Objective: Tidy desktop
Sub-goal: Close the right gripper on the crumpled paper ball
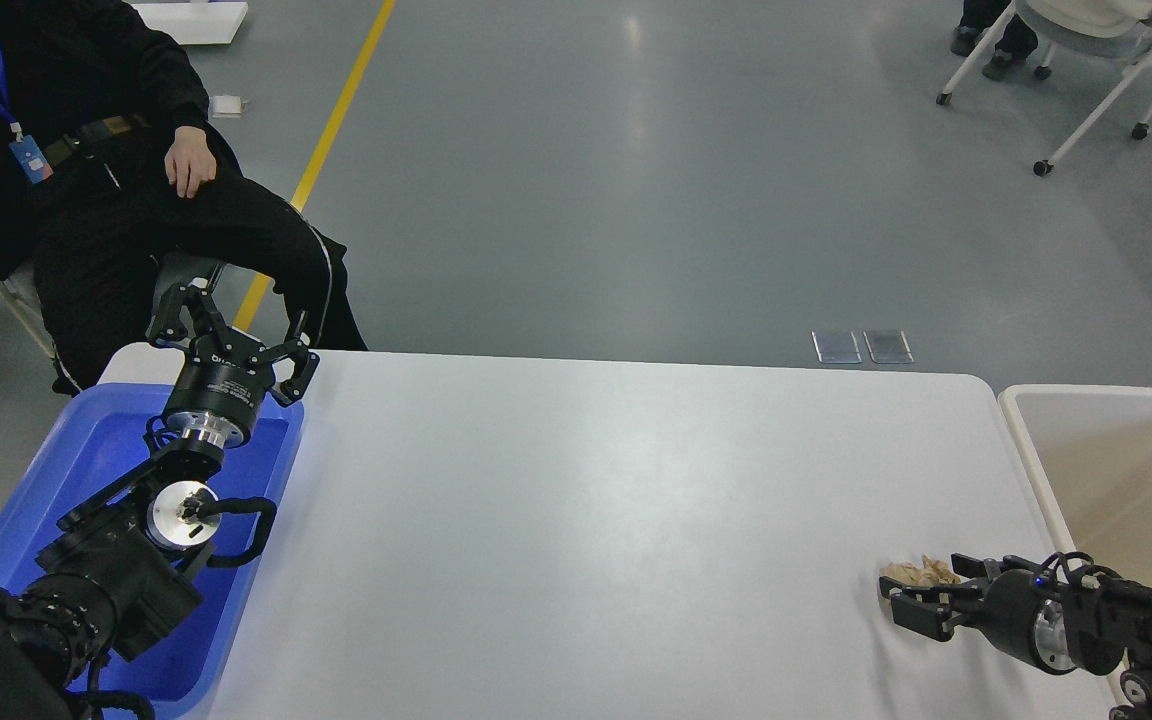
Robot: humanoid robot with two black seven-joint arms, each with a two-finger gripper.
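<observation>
A crumpled paper scrap [921,572] is between the right hand's open fingers on the worktop [576,500], likely for binning, while the left hand [226,335] is held open.

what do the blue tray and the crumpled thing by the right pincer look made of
Blue tray: likely molded plastic, with a smooth, slightly glossy wall and uniform color. Crumpled wad at the right pincer: looks like tan paper or tissue, matte with creased, irregular folds; too small to be sure.

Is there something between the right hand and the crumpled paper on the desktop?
Nothing visible. The right hand is already at the crumpled paper, its fingers around it near the right edge of the desktop. The beige tub stands just beyond that edge.
</observation>
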